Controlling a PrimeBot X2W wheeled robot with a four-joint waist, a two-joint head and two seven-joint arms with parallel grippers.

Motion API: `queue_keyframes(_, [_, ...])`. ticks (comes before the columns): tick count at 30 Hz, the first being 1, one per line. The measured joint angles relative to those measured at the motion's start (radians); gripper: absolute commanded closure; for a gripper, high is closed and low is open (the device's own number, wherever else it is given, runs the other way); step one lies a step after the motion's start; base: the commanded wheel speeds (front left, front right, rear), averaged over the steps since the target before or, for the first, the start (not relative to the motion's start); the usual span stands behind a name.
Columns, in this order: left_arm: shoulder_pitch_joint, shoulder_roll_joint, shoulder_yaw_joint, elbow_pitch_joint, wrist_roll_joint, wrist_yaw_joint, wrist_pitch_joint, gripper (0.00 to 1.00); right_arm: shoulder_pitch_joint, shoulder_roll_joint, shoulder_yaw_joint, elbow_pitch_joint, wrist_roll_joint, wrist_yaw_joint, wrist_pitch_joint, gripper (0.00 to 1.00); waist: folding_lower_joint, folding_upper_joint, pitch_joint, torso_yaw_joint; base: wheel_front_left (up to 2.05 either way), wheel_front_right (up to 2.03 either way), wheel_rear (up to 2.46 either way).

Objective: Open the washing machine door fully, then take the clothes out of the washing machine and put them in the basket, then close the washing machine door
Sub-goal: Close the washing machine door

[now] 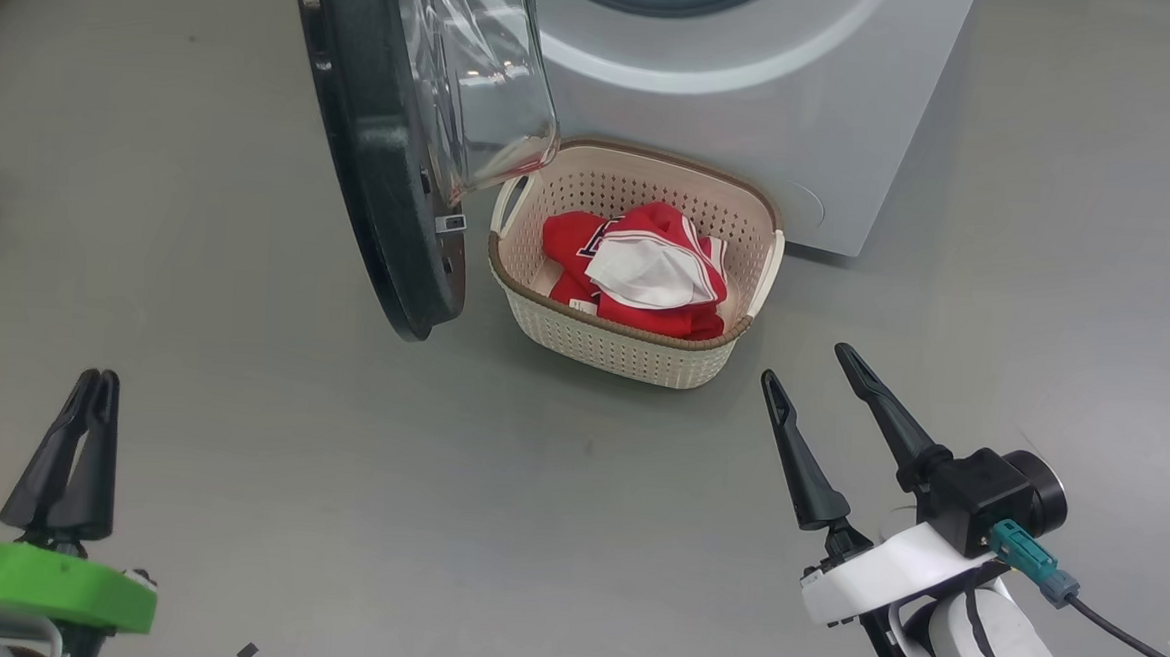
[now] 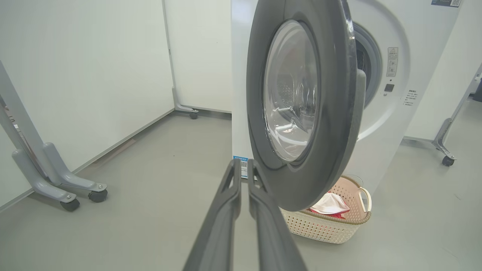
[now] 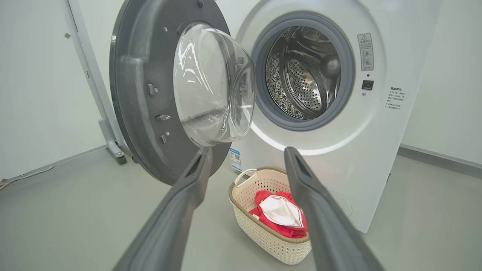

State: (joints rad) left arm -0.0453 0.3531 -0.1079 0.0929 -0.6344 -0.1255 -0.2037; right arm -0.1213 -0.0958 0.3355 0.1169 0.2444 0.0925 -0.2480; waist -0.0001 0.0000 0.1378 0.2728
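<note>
Since the red and white clothes (image 1: pixel 648 267) were piled in the cream basket (image 1: pixel 633 361) and the steel drum (image 3: pixel 305 71) looked bare as far as the right wrist view could see into it, I'd say the unloading was done and closing was the step in hand. The washing machine door (image 1: pixel 374 157) stood swung wide to the robot's left, its glass bowl hanging just over the basket's left end. The basket sat on the grey floor (image 1: pixel 238 451) right in front of the washing machine (image 1: pixel 807 100), touching or not, couldn't tell. The left gripper (image 1: pixel 100 378) had its jaws pressed together with nothing in them, low and well short of the door. The right gripper (image 1: pixel 804 363) had its jaws spread wide, also empty, near the basket's right corner. Next move, my guess: bring the left fingers onto the door's outer black face and push it round toward the opening, watching that the bowl doesn't clip the basket rim.
</note>
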Motion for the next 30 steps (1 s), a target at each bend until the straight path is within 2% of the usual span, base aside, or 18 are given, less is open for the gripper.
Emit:
queue_keyframes(1, [0.007,-0.005,0.0,0.008,0.01,0.0,-0.019,0.1,0.003,0.0,-0.001,-0.002,0.0,0.0,0.0,0.0,0.0,0.0,-0.002,-0.001,0.0,0.0,0.0])
queue_keyframes(2, [0.013,-0.01,0.002,0.023,0.023,0.0,-0.041,0.0,0.005,0.001,-0.002,-0.002,0.0,0.0,0.0,0.0,0.0,0.0,-0.004,-0.002,0.0,0.0,0.0])
queue_keyframes(10, [0.052,-0.055,-0.017,0.051,0.063,0.0,-0.053,0.0,0.008,0.005,-0.016,-0.013,0.0,-0.007,0.0,0.0,0.0,0.0,-0.02,-0.013,0.0,0.0,0.0])
queue_keyframes(17, [0.052,-0.067,-0.016,0.051,0.093,0.0,-0.053,0.0,0.017,0.008,-0.02,-0.015,-0.001,-0.007,0.0,0.0,0.0,0.0,-0.021,-0.012,0.0,0.0,0.0])
queue_keyframes(30, [0.051,-0.116,0.038,0.014,0.117,0.0,-0.053,0.0,0.028,0.016,-0.021,-0.02,-0.006,-0.007,0.0,0.0,0.0001,0.0,-0.013,-0.015,0.0,0.0,0.0])
